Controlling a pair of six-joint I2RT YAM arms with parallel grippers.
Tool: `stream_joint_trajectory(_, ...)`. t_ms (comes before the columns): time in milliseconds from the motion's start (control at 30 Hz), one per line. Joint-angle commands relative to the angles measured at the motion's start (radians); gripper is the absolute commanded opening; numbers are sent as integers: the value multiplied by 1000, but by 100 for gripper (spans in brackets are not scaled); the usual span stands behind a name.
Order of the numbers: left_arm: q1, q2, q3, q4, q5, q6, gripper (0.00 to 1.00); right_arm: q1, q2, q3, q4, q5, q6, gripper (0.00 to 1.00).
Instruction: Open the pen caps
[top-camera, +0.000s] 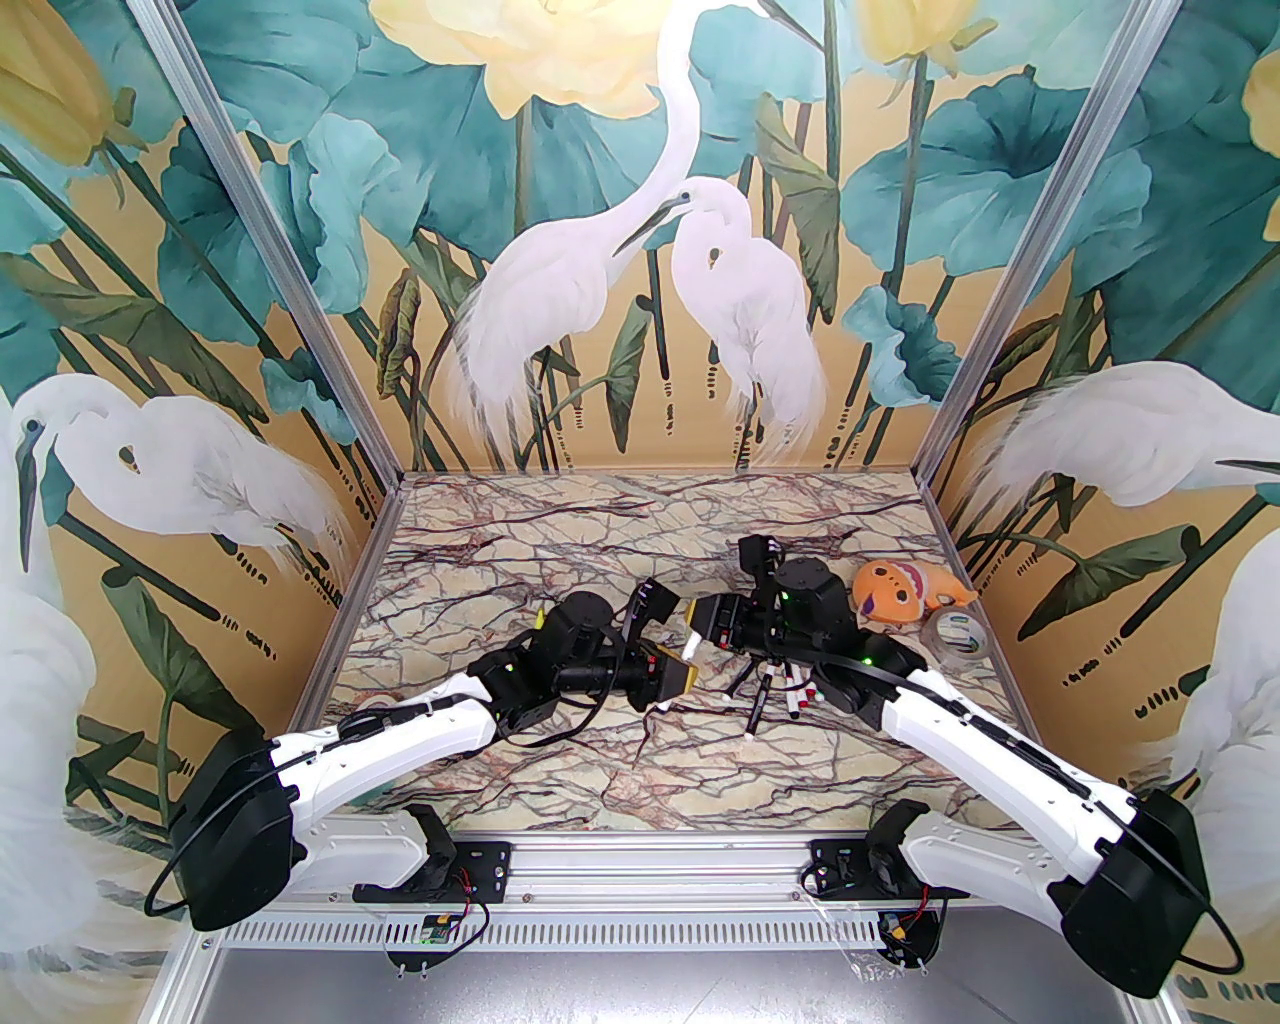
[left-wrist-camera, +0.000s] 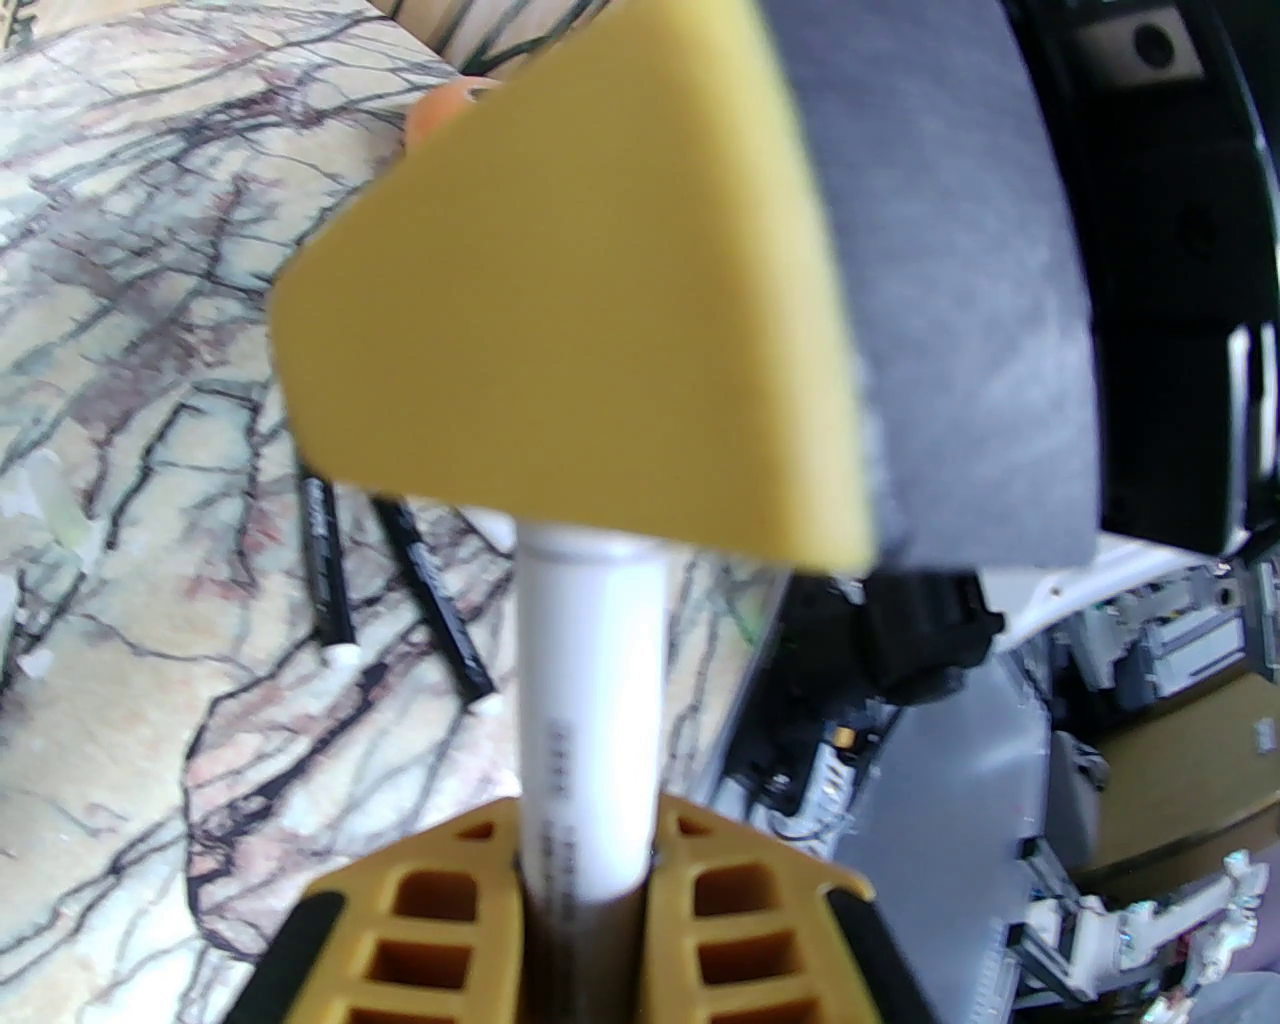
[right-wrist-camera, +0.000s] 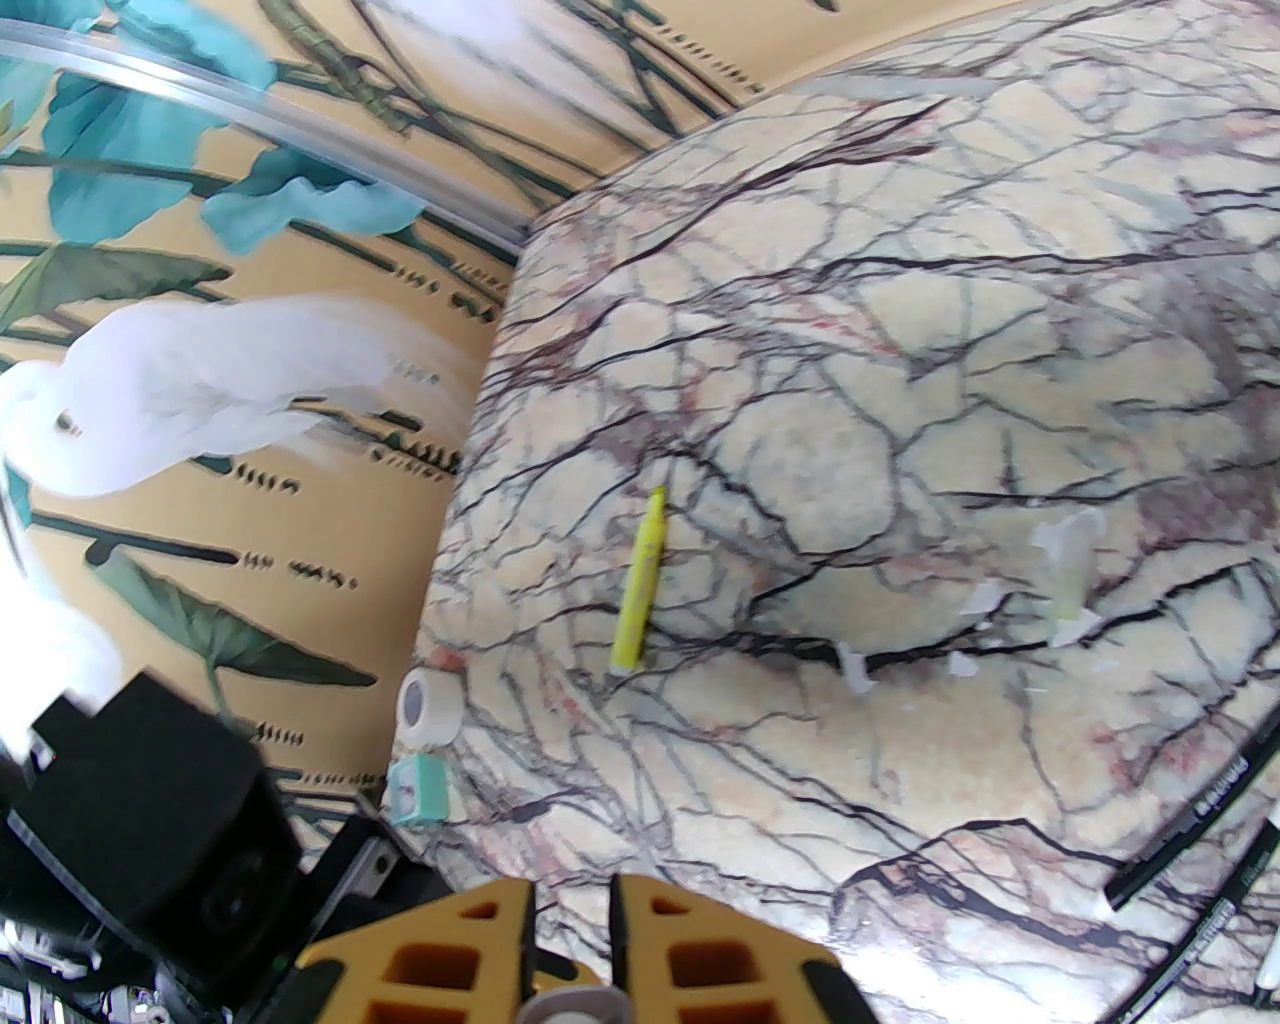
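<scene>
A white pen (left-wrist-camera: 590, 690) runs between my two grippers above the middle of the marble table. My left gripper (left-wrist-camera: 585, 850) is shut on its barrel, seen from above as yellow fingers (top-camera: 683, 677). The pen's far end disappears under a yellow finger (left-wrist-camera: 570, 300) of my right gripper (top-camera: 697, 640), so the pen cap on it is hidden there. In the right wrist view that gripper (right-wrist-camera: 570, 900) is shut, with a pale rounded piece between its fingers at the frame's bottom edge. Loose pale scraps (right-wrist-camera: 1065, 570) lie on the table.
Black pens (top-camera: 765, 695) lie under the right arm, also in the left wrist view (left-wrist-camera: 325, 560). A yellow highlighter (right-wrist-camera: 640, 585) lies toward the left wall, near a white tape roll (right-wrist-camera: 428, 708) and a teal block (right-wrist-camera: 420, 790). An orange plush fish (top-camera: 900, 590) and clear tape roll (top-camera: 955, 635) sit right.
</scene>
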Motion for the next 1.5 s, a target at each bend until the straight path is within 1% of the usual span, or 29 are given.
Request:
stream_joint_trajectory(0,-33,4,9,-135,-135,36,4,-29,-1,31,-69,252,44,10)
stream_joint_trajectory(200,-60,26,19,-152,-130,58,4,-33,12,41,-77,290,64,9)
stream_joint_trajectory(400,-98,47,40,-193,-152,85,3,-35,30,48,-89,321,102,7)
stream_joint_trajectory(533,-101,61,37,-182,-112,77,3,-35,27,43,-94,368,101,6)
stream_joint_trajectory(600,-100,64,33,-170,-77,66,3,-38,18,18,-47,373,96,6)
stream_joint_trajectory(700,-97,60,21,-129,-5,29,3,-47,-1,-33,70,318,58,6)
stream_joint_trajectory(767,-93,48,15,-104,32,3,3,-66,-10,-56,136,255,14,7)
stream_joint_trajectory(833,-87,32,3,-78,42,-18,3,-82,-17,-75,173,203,-7,8)
stream_joint_trajectory(933,-68,-6,-21,-56,23,-38,3,-102,-19,-81,170,159,-34,9)
stream_joint_trajectory(1067,-7,-74,-71,-23,17,-83,4,-107,-14,-67,96,135,-99,11)
stream_joint_trajectory(1233,55,-172,-115,-60,-24,-111,5,-110,24,-13,-63,133,-210,12)
stream_joint_trajectory(1400,124,-235,-142,-125,-36,-126,6,-132,145,81,-193,80,-289,13)
stream_joint_trajectory(1467,149,-258,-155,-133,-31,-130,5,-142,208,115,-211,56,-308,13)
